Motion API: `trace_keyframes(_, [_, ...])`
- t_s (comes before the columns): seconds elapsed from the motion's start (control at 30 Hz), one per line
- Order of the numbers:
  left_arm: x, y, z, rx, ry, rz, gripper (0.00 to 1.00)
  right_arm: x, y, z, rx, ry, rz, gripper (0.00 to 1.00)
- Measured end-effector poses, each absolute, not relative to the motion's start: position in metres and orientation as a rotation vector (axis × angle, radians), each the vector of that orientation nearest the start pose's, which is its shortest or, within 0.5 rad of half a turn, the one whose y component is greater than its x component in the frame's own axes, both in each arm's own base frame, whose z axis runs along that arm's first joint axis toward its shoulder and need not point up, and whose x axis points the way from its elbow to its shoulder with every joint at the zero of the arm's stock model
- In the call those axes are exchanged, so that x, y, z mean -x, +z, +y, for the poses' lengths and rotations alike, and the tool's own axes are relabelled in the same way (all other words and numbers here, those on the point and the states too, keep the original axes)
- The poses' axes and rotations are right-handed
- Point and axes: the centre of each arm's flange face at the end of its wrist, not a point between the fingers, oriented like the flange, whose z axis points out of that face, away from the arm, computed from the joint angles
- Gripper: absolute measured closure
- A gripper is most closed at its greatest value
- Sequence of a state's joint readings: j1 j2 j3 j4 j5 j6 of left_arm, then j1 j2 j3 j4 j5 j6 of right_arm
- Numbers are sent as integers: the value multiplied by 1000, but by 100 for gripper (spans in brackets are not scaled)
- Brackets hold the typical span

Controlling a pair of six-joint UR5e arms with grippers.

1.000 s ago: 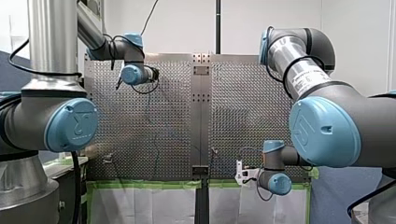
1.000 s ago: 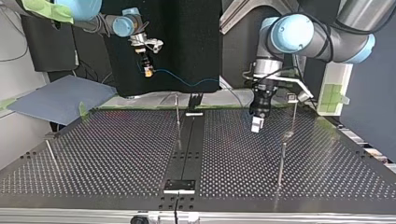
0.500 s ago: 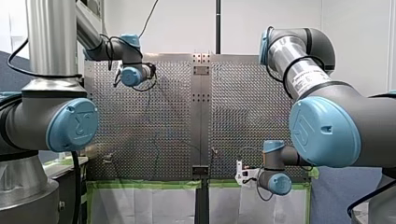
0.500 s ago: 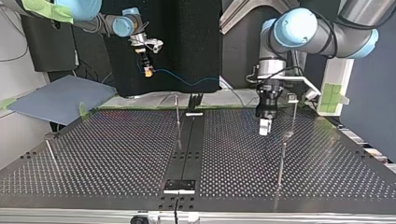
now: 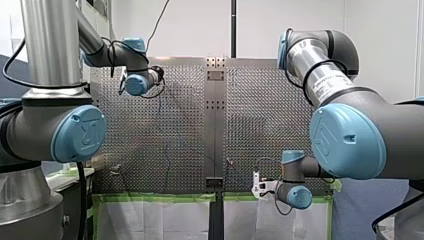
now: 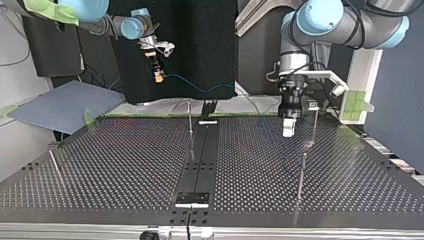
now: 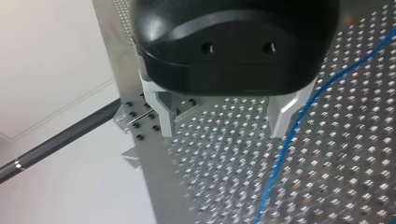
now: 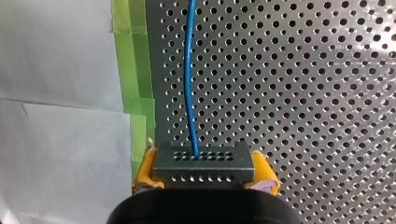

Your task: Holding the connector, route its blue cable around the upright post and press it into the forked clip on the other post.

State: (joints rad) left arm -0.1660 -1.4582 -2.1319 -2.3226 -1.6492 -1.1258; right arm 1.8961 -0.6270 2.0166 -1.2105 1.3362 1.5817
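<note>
My right gripper (image 8: pixel 204 179) is shut on the dark connector (image 8: pixel 203 162), with a yellow pad on each side. The blue cable (image 8: pixel 188 79) leaves the connector and runs ahead over the perforated plate. In the top view my right gripper (image 6: pixel 158 75) holds the connector up at the back left, and the cable (image 6: pixel 200 88) sags toward the middle. My left gripper (image 7: pixel 222 125) is open with nothing between its pale fingers; the blue cable (image 7: pixel 286 149) passes just beside one finger. In the top view it (image 6: pixel 288 128) hangs over the plate's right half, close to a thin post (image 6: pixel 314 122).
Other thin upright posts stand on the plate: one near the middle (image 6: pixel 190 125), one at the front right (image 6: pixel 301 176), one leaning at the left edge (image 6: pixel 55 165). A dark rail (image 6: pixel 200 160) runs down the centre. Green tape (image 8: pixel 135 93) lines the plate's edge.
My left gripper has moved toward the top view's right and further back, nearer the thin post; in the front view it went left and down. My right arm has stayed still.
</note>
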Motion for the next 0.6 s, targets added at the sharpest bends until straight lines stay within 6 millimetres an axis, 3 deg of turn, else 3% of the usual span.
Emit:
trace_keyframes(0.23, [-410,341,-195,-321,295,1194,3,-306,-89,-417,-1758,1520,-1030,100])
trace_keyframes(0.6, [-442,328,-196,-335,345,1221,3,-306,-89,-417,-1756,1521,-1028,100])
